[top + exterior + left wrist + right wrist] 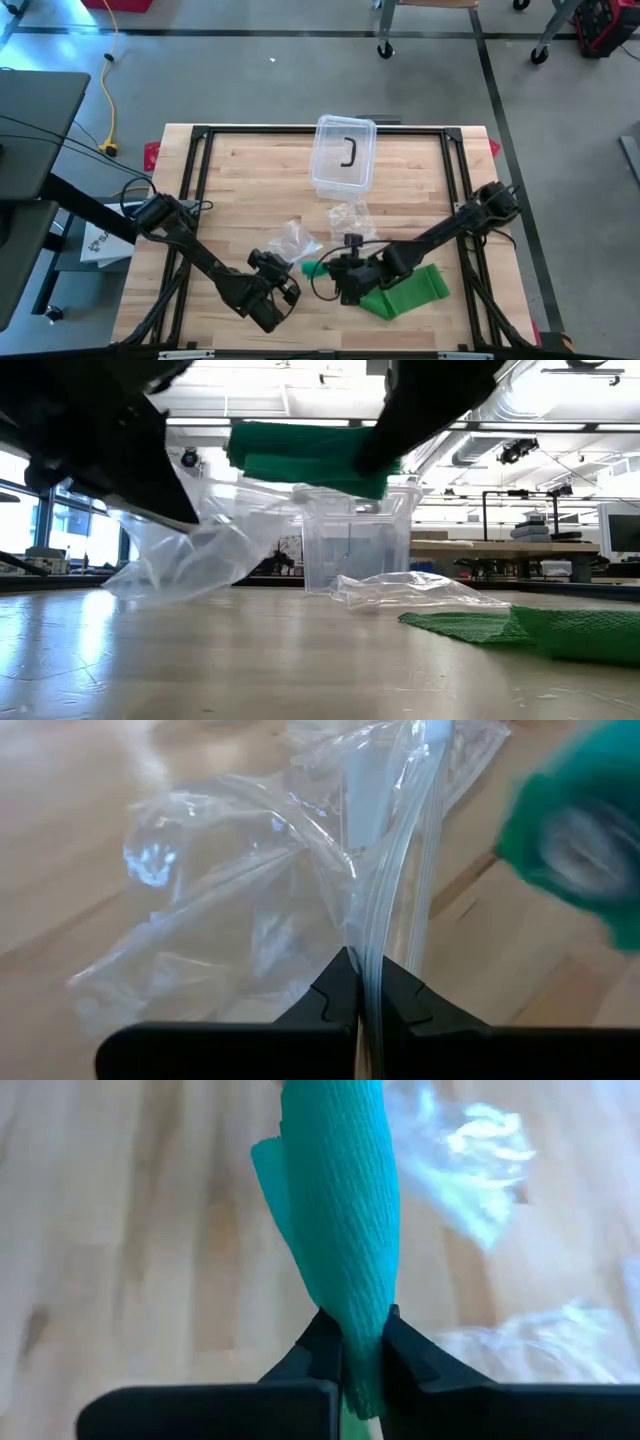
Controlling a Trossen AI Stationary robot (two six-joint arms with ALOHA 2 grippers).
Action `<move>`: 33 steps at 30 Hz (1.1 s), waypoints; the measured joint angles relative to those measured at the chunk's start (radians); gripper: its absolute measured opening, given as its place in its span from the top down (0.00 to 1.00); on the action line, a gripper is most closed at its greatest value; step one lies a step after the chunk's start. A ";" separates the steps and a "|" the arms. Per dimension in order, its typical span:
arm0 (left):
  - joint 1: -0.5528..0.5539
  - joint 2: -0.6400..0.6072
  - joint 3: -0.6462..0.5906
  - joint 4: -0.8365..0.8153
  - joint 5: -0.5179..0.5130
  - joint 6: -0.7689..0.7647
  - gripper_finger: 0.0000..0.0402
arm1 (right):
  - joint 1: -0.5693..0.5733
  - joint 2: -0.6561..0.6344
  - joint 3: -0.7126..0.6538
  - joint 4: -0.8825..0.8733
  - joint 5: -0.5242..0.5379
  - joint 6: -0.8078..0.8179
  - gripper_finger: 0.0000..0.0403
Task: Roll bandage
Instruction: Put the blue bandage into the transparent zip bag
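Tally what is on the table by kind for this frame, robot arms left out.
Green bandages: 2, one rolled and lifted, one lying on the wood
Clear plastic bags: 2, one pinched by the left arm, one lying near the container
Clear plastic container: 1
Total: 5

No text, label, brand, number or sign could be read on anything in these views.

matt green woven cloth bandage [340,1220], glossy crinkled clear plastic bag [270,910], smooth pale wood table [250,180]
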 joint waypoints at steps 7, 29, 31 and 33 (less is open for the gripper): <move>0.019 0.007 0.000 0.070 -0.014 0.045 1.00 | -0.050 0.022 0.000 0.045 -0.112 -0.012 0.96; 0.025 0.006 0.000 0.278 -0.001 0.407 1.00 | -0.171 0.047 0.000 0.015 -0.370 0.135 0.96; 0.036 0.006 0.013 0.276 0.036 0.452 1.00 | -0.194 0.053 0.000 -0.007 -0.377 0.173 0.96; 0.049 0.006 0.030 0.273 0.072 0.488 1.00 | -0.214 0.054 -0.001 0.005 -0.371 0.197 0.96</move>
